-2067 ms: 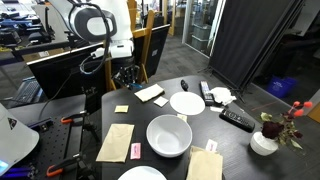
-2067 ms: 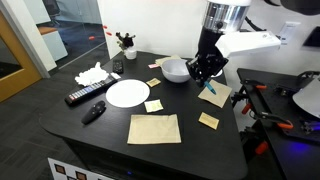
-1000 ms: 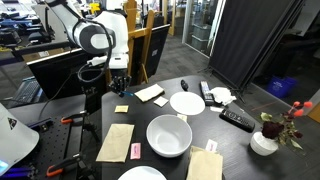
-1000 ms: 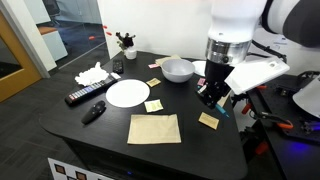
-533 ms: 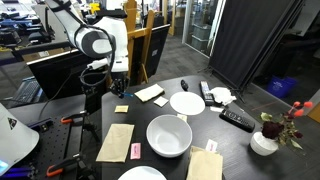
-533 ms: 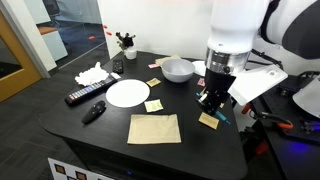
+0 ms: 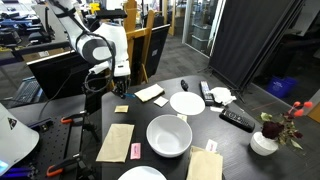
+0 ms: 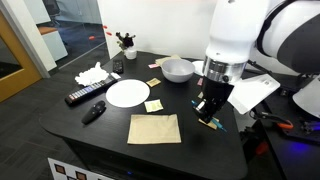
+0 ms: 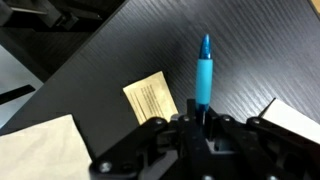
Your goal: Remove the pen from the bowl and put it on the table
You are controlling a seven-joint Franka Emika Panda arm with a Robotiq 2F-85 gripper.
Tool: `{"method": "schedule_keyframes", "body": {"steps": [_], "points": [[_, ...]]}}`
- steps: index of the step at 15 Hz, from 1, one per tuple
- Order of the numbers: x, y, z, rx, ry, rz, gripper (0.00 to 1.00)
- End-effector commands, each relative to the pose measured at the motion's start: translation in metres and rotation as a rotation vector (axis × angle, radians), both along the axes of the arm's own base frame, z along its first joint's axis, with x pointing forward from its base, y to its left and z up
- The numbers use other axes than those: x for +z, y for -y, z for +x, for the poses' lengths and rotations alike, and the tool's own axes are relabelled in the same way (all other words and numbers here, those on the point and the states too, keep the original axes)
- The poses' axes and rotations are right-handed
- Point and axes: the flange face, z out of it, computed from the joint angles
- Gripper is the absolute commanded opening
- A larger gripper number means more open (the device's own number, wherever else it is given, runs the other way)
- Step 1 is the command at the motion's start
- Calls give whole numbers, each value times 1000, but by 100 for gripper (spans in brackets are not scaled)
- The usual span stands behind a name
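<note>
My gripper [image 9: 203,120] is shut on the blue pen [image 9: 204,75], which sticks out from between the fingers over the dark table [image 9: 255,50]. In an exterior view the gripper [image 8: 209,110] hangs low above the table's [image 8: 110,128] edge, well away from the white bowl [image 8: 177,70]. The pen's blue tip [image 8: 215,123] shows below the fingers, beside a tan note. In an exterior view the gripper [image 7: 123,95] is at the table's far left edge, and the bowl [image 7: 169,135] stands empty. I cannot tell if the pen touches the table.
A tan note [image 9: 152,98] lies beside the pen. A white plate [image 8: 127,92], a black remote [image 8: 82,95], a brown napkin [image 8: 153,128] and a yellow note [image 8: 154,105] lie on the table. A flower vase [image 7: 264,140] stands at one end.
The gripper has carried the pen away from the bowl to the table's edge and has come lower. The bowl has not moved.
</note>
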Motion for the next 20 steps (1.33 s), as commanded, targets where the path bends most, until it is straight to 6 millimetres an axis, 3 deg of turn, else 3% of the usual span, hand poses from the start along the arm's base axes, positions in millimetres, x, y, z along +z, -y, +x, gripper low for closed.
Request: {"method": "schedule_keyframes", "body": {"steps": [1, 10, 11, 12, 20], "points": [[-12, -6, 2, 25, 17, 24, 2], [-17, -13, 1, 17, 76, 50, 2], [-16, -13, 0, 11, 76, 51, 33], [-15, -13, -2, 10, 77, 49, 34], [13, -1, -10, -7, 100, 13, 93]]}}
